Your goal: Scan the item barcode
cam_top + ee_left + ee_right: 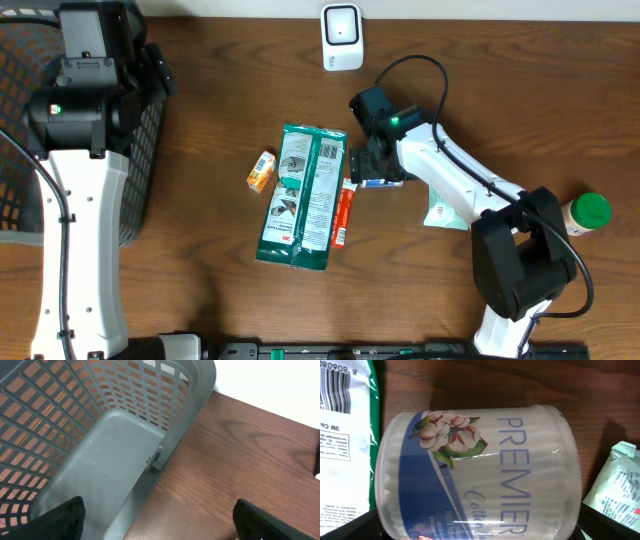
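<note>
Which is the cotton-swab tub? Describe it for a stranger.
Find the big green pack mid-table. Right of it, under the right gripper, lies a tub on its side. Only it is clear and round, labelled PREMIER in blue.

Grey basket (125,390) at the table's (200,300) left edge; green-capped bottle (585,212) right.

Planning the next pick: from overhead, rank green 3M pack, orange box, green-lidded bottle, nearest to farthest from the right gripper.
1. Green 3M pack, right beside the right gripper.
2. Orange box, beyond the pack.
3. Green-lidded bottle, far opposite side.
</note>
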Robot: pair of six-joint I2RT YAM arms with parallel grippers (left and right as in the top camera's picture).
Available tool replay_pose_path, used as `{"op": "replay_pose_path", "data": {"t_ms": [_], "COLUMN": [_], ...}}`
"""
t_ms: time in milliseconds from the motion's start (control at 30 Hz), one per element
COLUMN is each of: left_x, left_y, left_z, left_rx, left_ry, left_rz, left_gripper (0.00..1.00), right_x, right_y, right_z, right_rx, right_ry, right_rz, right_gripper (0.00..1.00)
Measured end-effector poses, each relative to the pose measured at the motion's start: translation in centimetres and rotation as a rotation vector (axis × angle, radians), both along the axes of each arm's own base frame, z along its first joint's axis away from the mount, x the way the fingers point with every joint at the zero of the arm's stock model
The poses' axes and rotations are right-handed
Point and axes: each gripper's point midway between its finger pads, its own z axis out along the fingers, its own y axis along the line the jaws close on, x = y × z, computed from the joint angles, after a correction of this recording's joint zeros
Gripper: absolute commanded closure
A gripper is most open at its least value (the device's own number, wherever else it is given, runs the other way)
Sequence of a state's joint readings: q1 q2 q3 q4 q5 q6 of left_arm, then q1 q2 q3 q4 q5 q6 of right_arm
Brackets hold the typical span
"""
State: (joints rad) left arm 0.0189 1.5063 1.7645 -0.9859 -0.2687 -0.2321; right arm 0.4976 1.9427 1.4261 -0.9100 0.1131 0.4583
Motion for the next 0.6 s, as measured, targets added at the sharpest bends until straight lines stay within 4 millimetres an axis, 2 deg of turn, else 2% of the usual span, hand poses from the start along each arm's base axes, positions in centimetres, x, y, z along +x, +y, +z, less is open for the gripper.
{"op": "replay_pose_path", "data": {"t_ms": [233, 467, 600], "left_x": [0.0, 0.0, 0.0], "left_y": [0.0, 0.0, 0.0], "left_z": [0.0, 0.0, 0.0], "left_rx": [0.000, 0.000, 0.000], "left_ry": [0.000, 0.000, 0.000], "left_rz": [0.000, 0.000, 0.000], "left_gripper": [0.10, 0.10, 0.10], "right_x": [0.1, -0.6, -0.7], "right_y": [0.0, -0.3, -0.2], "right_z": [0.0, 0.5, 2.7], "right_rx": [0.003, -0.015, -0.018], "right_ry": [-0.004, 0.032, 0.053], "right_rz": [-0.008, -0.007, 0.006], "right_gripper": [0.26, 0.24, 0.22]}}
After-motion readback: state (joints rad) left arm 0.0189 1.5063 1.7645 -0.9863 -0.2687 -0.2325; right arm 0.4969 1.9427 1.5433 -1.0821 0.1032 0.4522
